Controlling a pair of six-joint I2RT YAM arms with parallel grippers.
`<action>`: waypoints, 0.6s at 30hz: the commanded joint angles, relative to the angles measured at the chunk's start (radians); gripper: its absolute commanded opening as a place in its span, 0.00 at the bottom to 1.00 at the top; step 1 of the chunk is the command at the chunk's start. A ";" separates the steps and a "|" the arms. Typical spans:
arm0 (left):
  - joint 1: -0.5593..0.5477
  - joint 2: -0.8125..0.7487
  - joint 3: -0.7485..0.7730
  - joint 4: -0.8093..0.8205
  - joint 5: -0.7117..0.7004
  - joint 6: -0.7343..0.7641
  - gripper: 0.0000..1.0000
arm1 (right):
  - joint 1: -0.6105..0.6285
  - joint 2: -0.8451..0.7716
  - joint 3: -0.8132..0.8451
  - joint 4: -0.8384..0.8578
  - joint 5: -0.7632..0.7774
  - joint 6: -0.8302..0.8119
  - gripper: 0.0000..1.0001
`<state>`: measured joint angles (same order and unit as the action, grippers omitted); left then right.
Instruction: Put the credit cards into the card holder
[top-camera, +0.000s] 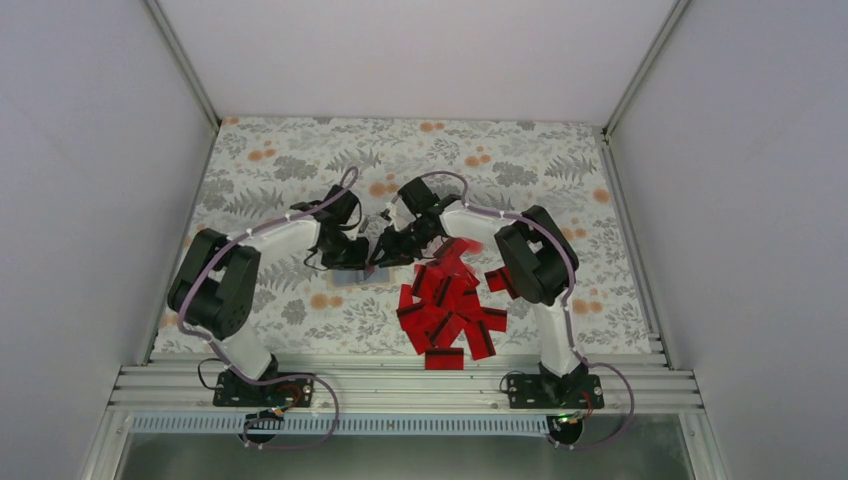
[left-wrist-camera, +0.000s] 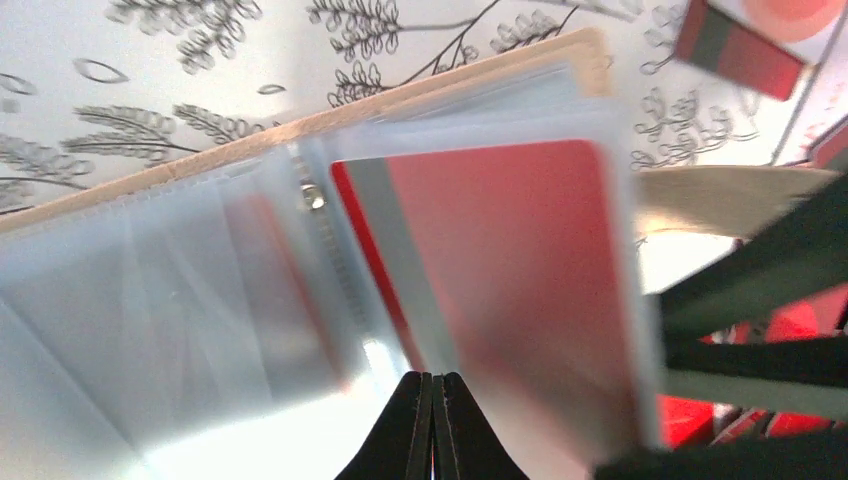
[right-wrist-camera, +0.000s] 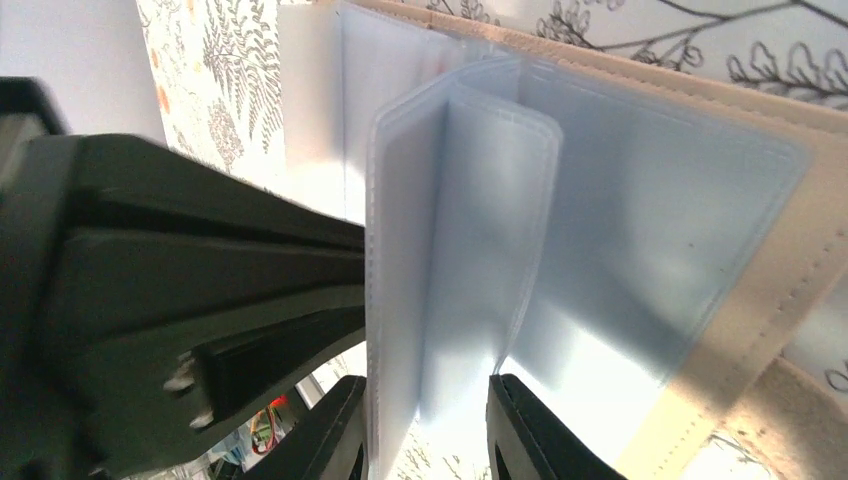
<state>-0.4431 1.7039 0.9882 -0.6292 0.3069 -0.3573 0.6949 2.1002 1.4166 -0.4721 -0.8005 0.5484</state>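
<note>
The tan card holder (left-wrist-camera: 450, 85) lies open on the cloth, its clear plastic sleeves fanned up. One sleeve holds a red credit card (left-wrist-camera: 500, 270). My left gripper (left-wrist-camera: 433, 400) is shut, its tips against the sleeves near the spine. My right gripper (right-wrist-camera: 428, 430) is open, with a bundle of clear sleeves (right-wrist-camera: 470, 250) standing between its jaws. In the top view both grippers, left (top-camera: 352, 248) and right (top-camera: 385, 248), meet over the holder (top-camera: 345, 275). A heap of red credit cards (top-camera: 450, 310) lies to the right of it.
The floral cloth (top-camera: 300, 170) covers the table, with white walls on three sides. A loose red card (left-wrist-camera: 740, 50) lies to the right of the holder. The right arm's elbow (top-camera: 530, 260) hangs to the right of the card heap. A metal rail (top-camera: 400, 385) runs along the near edge.
</note>
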 joint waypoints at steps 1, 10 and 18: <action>0.014 -0.094 0.043 -0.074 -0.062 -0.029 0.03 | 0.023 0.032 0.055 -0.017 -0.015 -0.018 0.31; 0.067 -0.211 0.018 -0.135 -0.095 -0.059 0.04 | 0.058 0.089 0.154 -0.036 -0.043 -0.020 0.31; 0.117 -0.330 -0.011 -0.192 -0.149 -0.063 0.05 | 0.103 0.155 0.274 -0.060 -0.084 -0.034 0.33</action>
<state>-0.3470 1.4307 0.9943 -0.7692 0.2050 -0.4080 0.7643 2.2127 1.6157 -0.5148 -0.8391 0.5339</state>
